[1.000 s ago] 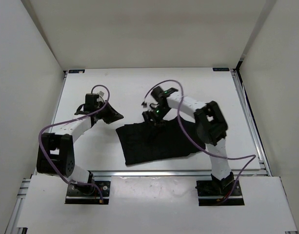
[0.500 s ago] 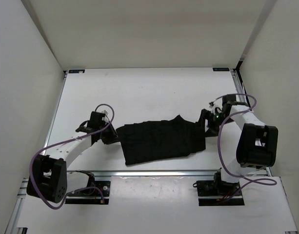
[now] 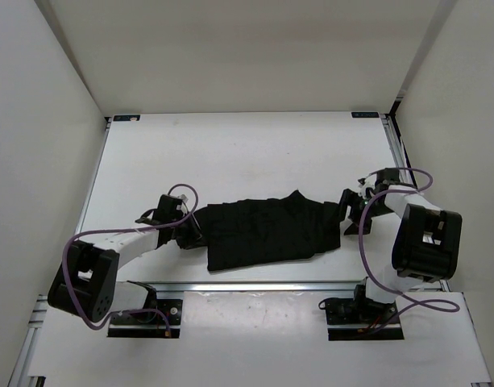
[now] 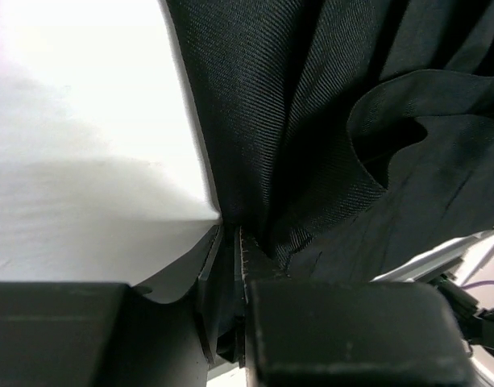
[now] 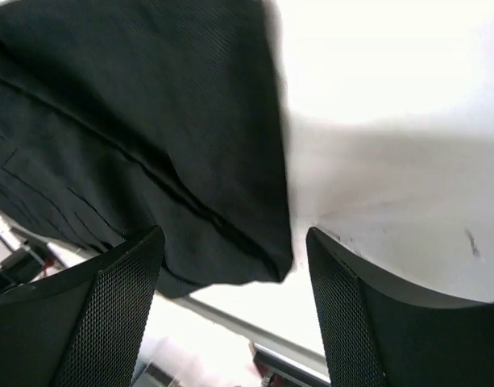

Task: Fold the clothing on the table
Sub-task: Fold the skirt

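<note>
Top external view shows you the black clothing [image 3: 267,230] spread low-centre on the white table [image 3: 247,153], w/ the left gripper [image 3: 190,231] nipping its left edge through a narrow gap, the right gripper [image 3: 349,211] wide open over its right edge, holding nothing, purple cables [image 3: 375,266] looping nearby.

My overhead camera looks down from behind the arm bases onto the whole surface [image 3: 230,153]. Each wrist camera sits close above the clothing [image 3: 271,232], from opposite ends; all three views share that garment.
</note>
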You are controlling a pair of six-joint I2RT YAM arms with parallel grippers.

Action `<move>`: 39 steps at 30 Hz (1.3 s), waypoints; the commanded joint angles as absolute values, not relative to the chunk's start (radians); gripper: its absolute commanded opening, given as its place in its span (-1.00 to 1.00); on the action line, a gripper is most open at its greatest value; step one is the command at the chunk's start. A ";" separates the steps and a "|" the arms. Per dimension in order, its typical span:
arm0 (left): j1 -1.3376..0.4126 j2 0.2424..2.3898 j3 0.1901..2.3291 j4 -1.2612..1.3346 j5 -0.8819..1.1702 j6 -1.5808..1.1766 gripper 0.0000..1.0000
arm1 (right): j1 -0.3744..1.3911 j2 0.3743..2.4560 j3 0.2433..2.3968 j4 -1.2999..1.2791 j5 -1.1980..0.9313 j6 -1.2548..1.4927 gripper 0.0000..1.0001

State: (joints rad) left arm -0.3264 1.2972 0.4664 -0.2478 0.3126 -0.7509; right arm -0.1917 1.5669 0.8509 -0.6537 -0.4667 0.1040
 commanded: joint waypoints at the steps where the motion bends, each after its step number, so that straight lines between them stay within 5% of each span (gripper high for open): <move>1: -0.328 1.325 0.456 -0.206 0.308 -0.759 -0.57 | -0.166 1.591 0.853 -0.560 -0.439 0.124 0.52; 16: -0.328 1.348 0.492 -0.199 0.350 -0.775 -0.59 | 0.055 1.681 0.801 -0.400 -0.778 0.224 0.15; 18: -0.330 1.361 0.492 -0.193 0.353 -0.778 -0.58 | 0.087 1.692 0.793 -0.387 -0.808 0.235 -0.42; 19: -0.331 1.361 0.495 -0.187 0.360 -0.779 -0.58 | 0.100 1.703 0.798 -0.394 -0.796 0.247 -0.99; 31: -0.391 1.434 0.572 -0.158 0.345 -0.805 -0.61 | -0.118 1.513 0.916 -0.624 -0.509 0.248 -1.00; 39: -0.420 1.496 0.646 -0.129 0.354 -0.827 -0.61 | -0.006 1.393 1.055 -0.667 -0.472 0.316 -1.00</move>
State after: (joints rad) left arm -0.4080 1.4872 0.5972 -0.1619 0.3569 -0.8139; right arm -0.0532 1.4464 0.9745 -0.6422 -0.4774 0.2703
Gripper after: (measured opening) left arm 0.192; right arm 0.082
